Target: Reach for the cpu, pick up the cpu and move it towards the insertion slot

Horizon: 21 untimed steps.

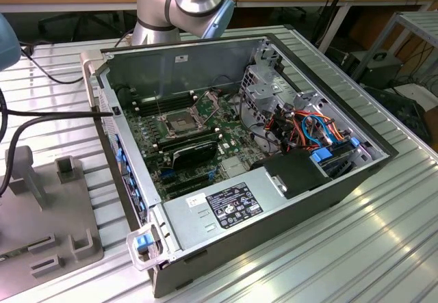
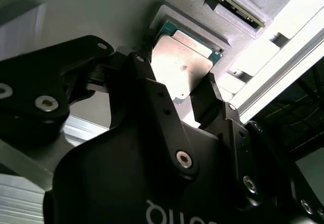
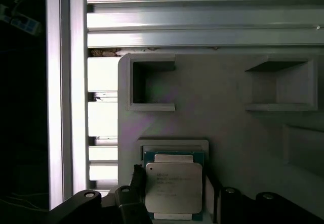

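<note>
Placement explains most of what I see from here. The cpu (image 3: 173,186), a square chip with a silvery metal lid on a green board, lies flat in a shallow raised pocket (image 3: 174,143) of the pale grey moulded fixture plate (image 3: 228,128). I take the pocket's purpose to be holding the chip square and at a known spot, so it can be approached straight from above. In both wrist views the black gripper (image 3: 175,181) is down over the chip, its dark metal flanking two opposite edges and leaving the lid bare. That suits a part whose underside must not be touched. I cannot tell whether it is pressing on those edges or merely standing beside them. The chip looks level and seated in its pocket, not lifted.

In the exterior view the same plate (image 1: 41,200) sits on the ribbed aluminium table (image 1: 328,248), at the exterior view's left of the open black computer case (image 1: 274,200). The insertion slot (image 1: 176,120), a small square socket with a silvery frame and dark centre, lies on the green board inside that case, well apart from the plate. Its hinged frame appears swung up, which would leave the centre exposed to receive the chip from above.
</note>
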{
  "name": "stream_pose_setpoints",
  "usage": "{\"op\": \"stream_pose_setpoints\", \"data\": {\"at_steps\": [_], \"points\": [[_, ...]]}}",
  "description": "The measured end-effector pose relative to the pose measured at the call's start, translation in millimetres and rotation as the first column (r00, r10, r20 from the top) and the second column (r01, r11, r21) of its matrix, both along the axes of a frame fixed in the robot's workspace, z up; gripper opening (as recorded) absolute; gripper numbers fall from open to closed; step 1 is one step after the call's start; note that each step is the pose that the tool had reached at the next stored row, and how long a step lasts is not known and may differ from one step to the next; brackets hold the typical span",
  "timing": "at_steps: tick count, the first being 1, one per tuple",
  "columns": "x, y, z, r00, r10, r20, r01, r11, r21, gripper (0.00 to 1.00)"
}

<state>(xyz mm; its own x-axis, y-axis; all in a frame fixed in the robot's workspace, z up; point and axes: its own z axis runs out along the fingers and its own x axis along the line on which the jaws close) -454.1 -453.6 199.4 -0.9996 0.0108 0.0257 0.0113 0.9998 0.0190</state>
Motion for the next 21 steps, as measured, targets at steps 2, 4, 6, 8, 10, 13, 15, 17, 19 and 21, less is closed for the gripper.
{"op": "stream_pose_setpoints", "data": {"at_steps": [2,4,6,8,10,13,15,17,19,21], "points": [[0.0,0.0,2.7,1.0,0.0,0.0001,0.0,1.0,0.0,0.55],[0.0,0.0,5.1,1.0,0.0,0.0,0.0,1.0,0.0,0.55],[0.0,0.0,7.9,1.0,0.0,0.0001,0.0,1.0,0.0,0.55],[0.0,0.0,10.6,1.0,0.0,0.0001,0.0,1.0,0.0,0.55],[0.0,0.0,14.6,1.0,0.0,0.0001,0.0,1.0,0.0001,0.55],[0.0,0.0,20.9,1.0,0.0,0.0001,0.0,1.0,0.0,0.55],[0.0,0.0,24.8,1.0,0.0,0.0,0.0,1.0,0.0,0.55],[0.0,0.0,28.7,1.0,0.0,0.0,0.0,1.0,0.0,0.55],[0.0,0.0,30.9,1.0,0.0,0.0001,0.0,1.0,0.0002,0.55],[0.0,0.0,33.6,1.0,0.0,0.0,0.0,1.0,0.0002,0.55]]}}
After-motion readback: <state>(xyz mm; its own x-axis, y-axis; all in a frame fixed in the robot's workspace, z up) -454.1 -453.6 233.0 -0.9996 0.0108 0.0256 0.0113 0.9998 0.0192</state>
